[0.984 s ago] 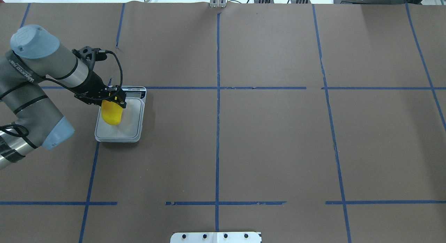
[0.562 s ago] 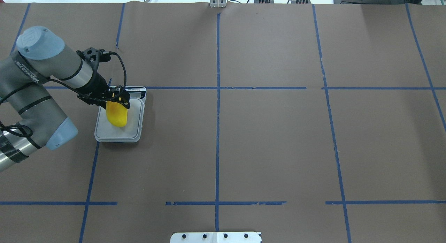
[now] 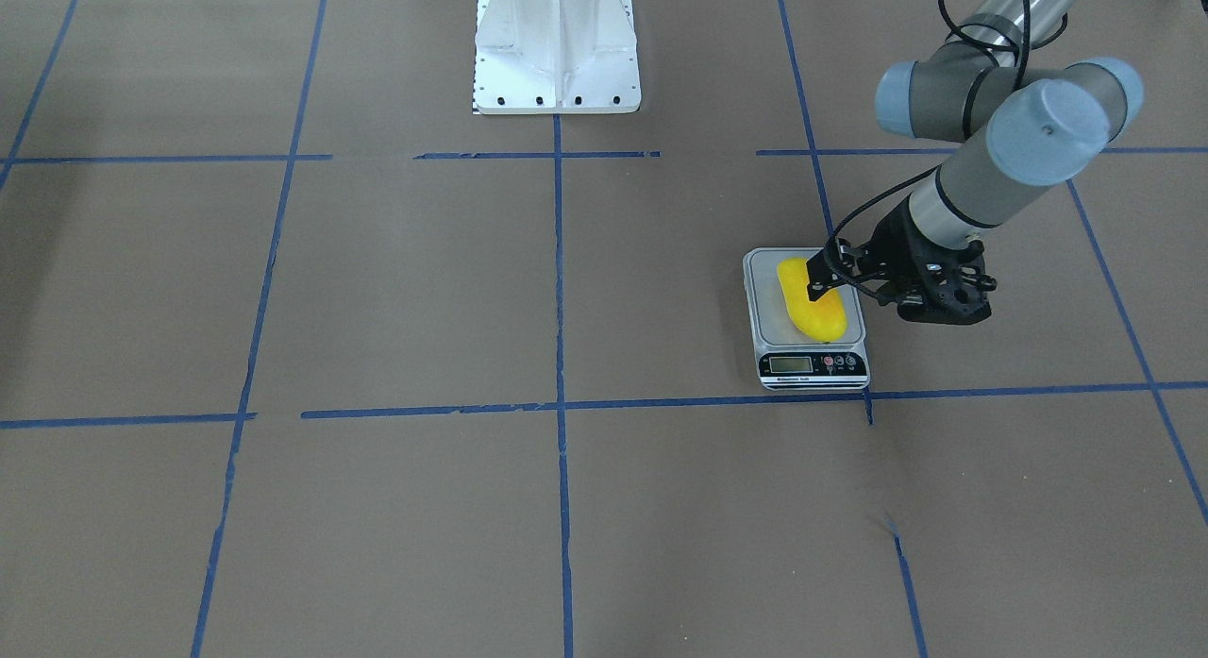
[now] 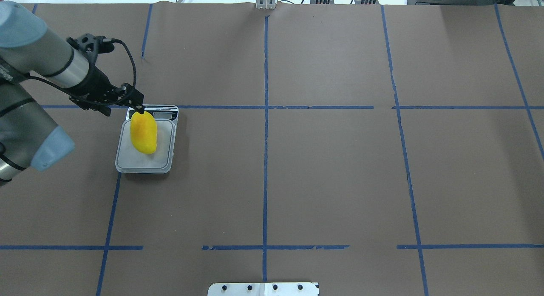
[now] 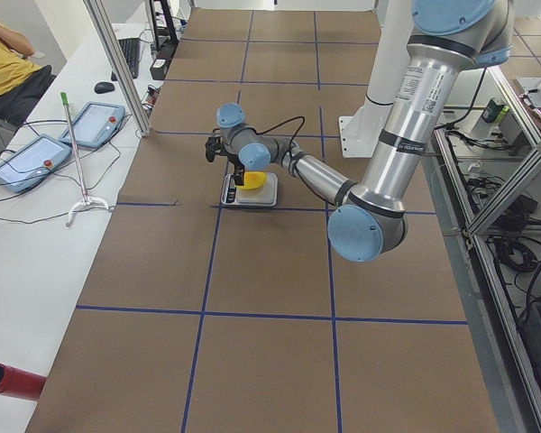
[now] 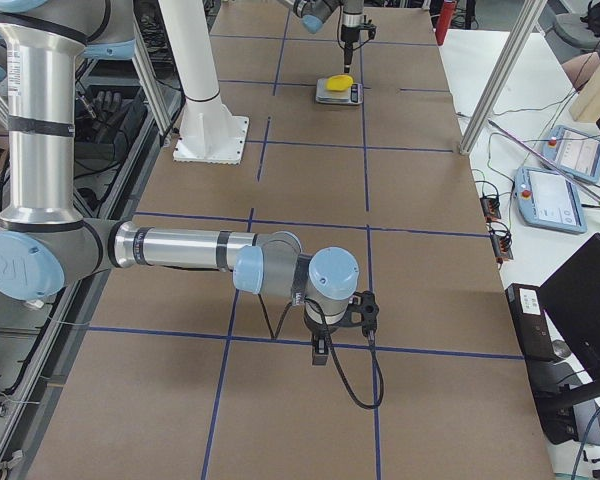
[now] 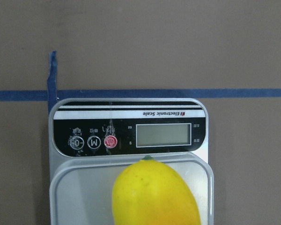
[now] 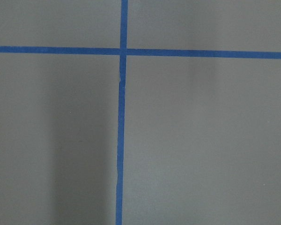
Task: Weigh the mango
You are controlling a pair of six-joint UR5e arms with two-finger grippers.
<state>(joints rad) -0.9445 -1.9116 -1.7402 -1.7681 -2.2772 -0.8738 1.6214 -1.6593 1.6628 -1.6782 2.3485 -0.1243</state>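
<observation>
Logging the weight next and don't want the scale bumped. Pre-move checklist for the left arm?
1. mango lying wholly on the scale platform: ok.
2. left gripper not gripping the mango, jaws apart: ok.
3. Gripper clear of the mango: cannot tell; it overlaps the fruit's display-side end in the overhead view and its middle in the front view.
4. display showing a reading: cannot tell; no digits legible in the wrist view.
5. right gripper away from the platform: ok, far down the table.
</observation>
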